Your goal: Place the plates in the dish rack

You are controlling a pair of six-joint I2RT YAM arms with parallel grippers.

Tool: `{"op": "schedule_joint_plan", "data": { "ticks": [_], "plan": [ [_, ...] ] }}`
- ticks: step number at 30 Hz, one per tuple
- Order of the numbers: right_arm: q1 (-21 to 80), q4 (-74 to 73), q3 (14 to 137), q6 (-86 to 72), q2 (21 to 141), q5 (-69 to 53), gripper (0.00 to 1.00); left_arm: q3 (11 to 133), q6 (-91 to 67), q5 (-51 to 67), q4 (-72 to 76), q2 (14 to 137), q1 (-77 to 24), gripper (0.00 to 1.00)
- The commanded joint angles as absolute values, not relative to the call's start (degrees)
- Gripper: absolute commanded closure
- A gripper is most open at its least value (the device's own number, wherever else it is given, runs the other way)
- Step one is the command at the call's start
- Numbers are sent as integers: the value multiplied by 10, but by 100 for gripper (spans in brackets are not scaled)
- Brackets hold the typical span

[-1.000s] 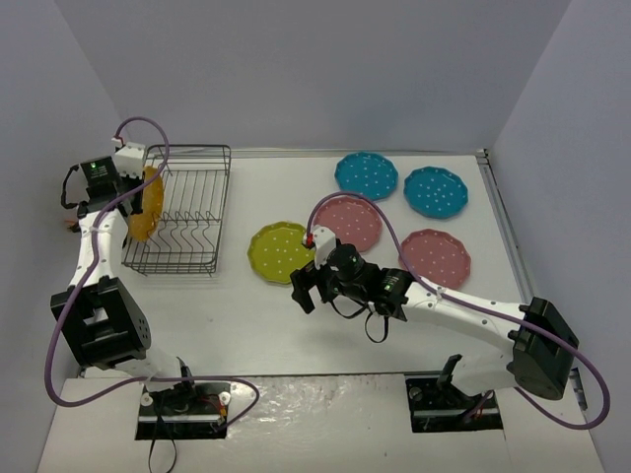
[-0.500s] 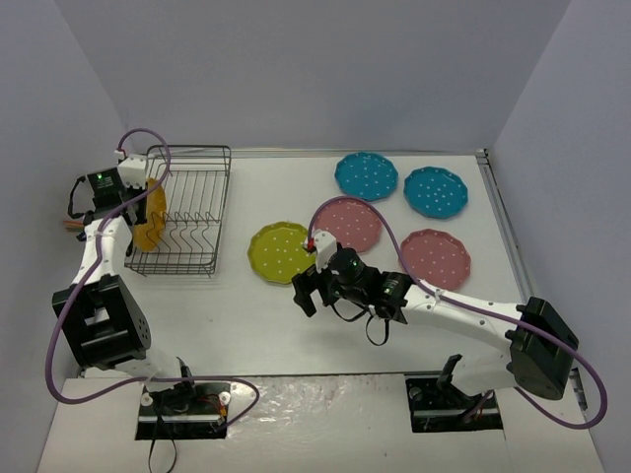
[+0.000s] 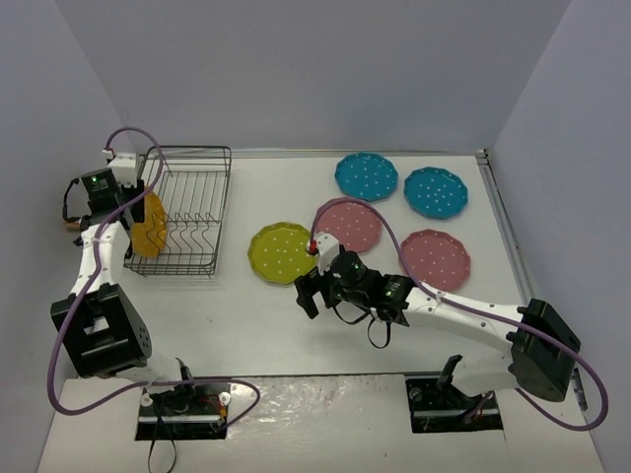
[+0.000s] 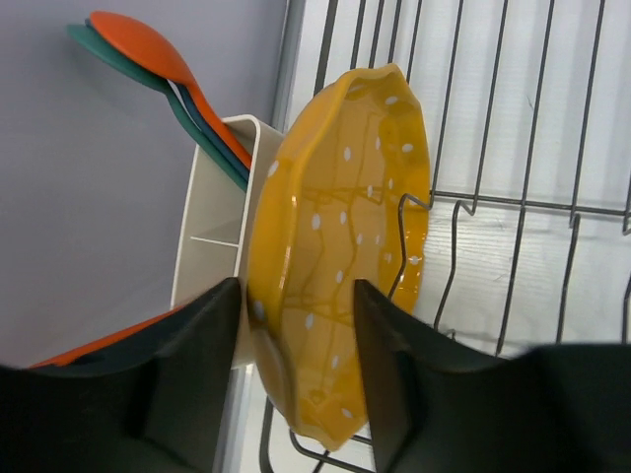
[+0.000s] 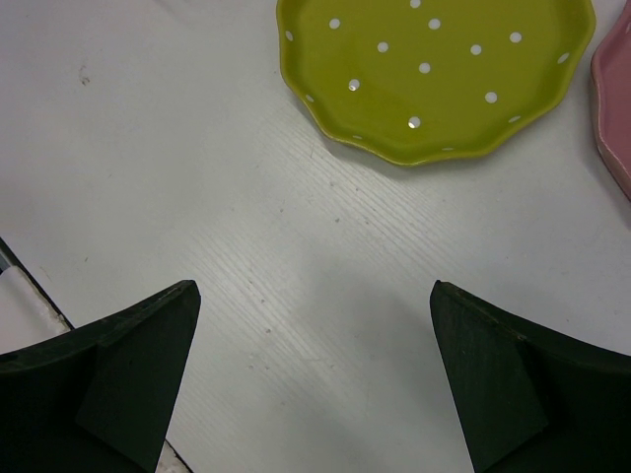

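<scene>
The black wire dish rack stands at the far left. My left gripper is opening around the orange plate, which stands upright on edge at the rack's left end. In the left wrist view the orange plate sits between my fingers, its lower rim among the rack wires. My right gripper is open and empty just in front of the yellow-green plate, which also shows in the right wrist view. Two teal plates and two pink plates lie flat.
A white holder on the rack's side carries orange and teal spoons. The left wall stands close beside the rack. The edge of a pink plate shows at the right of the right wrist view.
</scene>
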State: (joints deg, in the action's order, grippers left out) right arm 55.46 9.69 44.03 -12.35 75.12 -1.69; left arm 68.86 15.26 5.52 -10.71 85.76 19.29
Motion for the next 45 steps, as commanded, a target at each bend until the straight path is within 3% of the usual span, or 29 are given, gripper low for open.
{"op": "schedule_joint_plan", "data": {
  "ticks": [1, 3, 14, 21, 31, 37, 42, 44, 45],
  "plan": [
    [552, 129, 452, -105, 735, -2, 0, 740, 88, 34, -93, 823, 195, 50],
    [552, 117, 463, -91, 743, -2, 0, 754, 54, 25, -110, 815, 194, 39],
    [552, 92, 562, 48, 871, -60, 0, 800, -168, 48, -271, 701, 182, 3],
    [550, 92, 628, 130, 971, -90, 4, 723, -264, 146, -311, 602, 151, 3],
    [519, 92, 671, 192, 1081, -99, 16, 648, -292, 166, -400, 528, 38, 3],
    [504, 82, 678, 207, 1100, -126, 34, 598, -313, 172, -392, 521, 11, 3],
    [501, 86, 651, 198, 1112, -116, 43, 584, -332, 160, -404, 524, -34, 3],
    [501, 89, 635, 194, 1112, -129, 51, 572, -344, 157, -401, 520, -55, 3],
    [501, 90, 630, 189, 1112, -135, 60, 567, -350, 154, -401, 520, -70, 3]
  ]
}}
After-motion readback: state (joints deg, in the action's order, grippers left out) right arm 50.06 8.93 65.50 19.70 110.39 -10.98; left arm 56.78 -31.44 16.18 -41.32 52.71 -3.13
